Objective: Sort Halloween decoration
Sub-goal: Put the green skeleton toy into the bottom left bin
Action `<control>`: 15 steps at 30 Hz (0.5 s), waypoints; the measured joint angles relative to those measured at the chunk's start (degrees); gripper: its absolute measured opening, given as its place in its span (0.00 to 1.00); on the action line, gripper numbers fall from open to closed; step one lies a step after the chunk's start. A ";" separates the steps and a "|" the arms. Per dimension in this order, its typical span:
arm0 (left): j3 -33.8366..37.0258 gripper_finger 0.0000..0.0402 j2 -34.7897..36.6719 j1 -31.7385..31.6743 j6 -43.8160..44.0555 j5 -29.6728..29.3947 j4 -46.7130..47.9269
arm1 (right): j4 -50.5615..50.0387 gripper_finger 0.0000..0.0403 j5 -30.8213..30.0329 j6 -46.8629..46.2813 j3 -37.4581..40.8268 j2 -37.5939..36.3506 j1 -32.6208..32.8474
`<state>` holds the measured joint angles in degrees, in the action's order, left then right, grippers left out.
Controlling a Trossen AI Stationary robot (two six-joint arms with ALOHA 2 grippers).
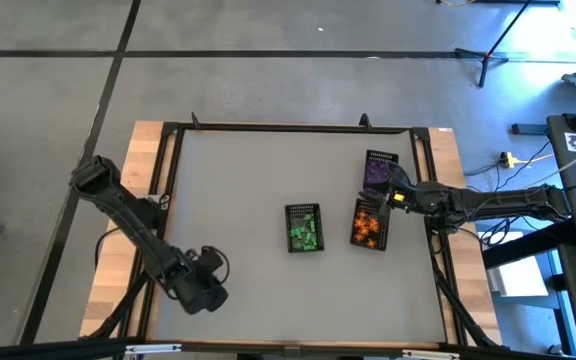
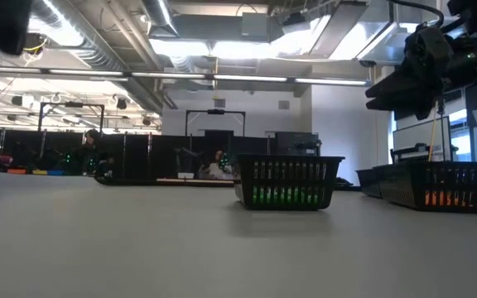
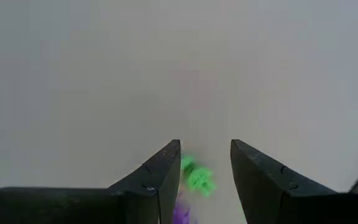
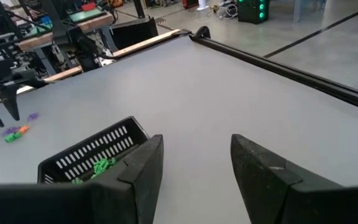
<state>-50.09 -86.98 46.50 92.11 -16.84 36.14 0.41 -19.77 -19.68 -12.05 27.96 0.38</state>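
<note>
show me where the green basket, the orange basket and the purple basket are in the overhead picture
Green basket [image 1: 304, 228], high view, on the green trinkets' basket, point at its middle.
Orange basket [image 1: 369, 224], high view, middle of the basket.
Purple basket [image 1: 377, 170], high view, its visible part beside the right arm.

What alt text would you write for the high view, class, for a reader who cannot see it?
Three black mesh baskets sit on a grey table: green trinkets, orange trinkets and purple trinkets apart. The right pincer hovers between the orange and purple baskets; the left pincer hangs open near the front-left.

Green trinket [image 3: 197, 177] below parted fingers [image 3: 160, 174] — grey table [image 3: 166, 68].
</note>
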 joint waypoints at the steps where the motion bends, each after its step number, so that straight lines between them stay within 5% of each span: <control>1: 0.56 0.33 0.00 0.41 2.48 0.72 0.03 | 0.05 0.46 0.03 0.00 0.00 0.09 -0.02; 6: 2.96 0.33 0.00 1.69 10.43 4.22 -0.49 | 0.12 0.46 0.13 0.00 0.00 0.07 -0.02; 15: 3.83 0.33 -2.59 1.68 11.07 6.29 -6.42 | 0.10 0.46 0.13 0.00 0.00 0.07 0.00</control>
<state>-46.26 -89.57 48.18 103.17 -10.55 29.72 0.51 -19.64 -19.68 -12.05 28.03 0.38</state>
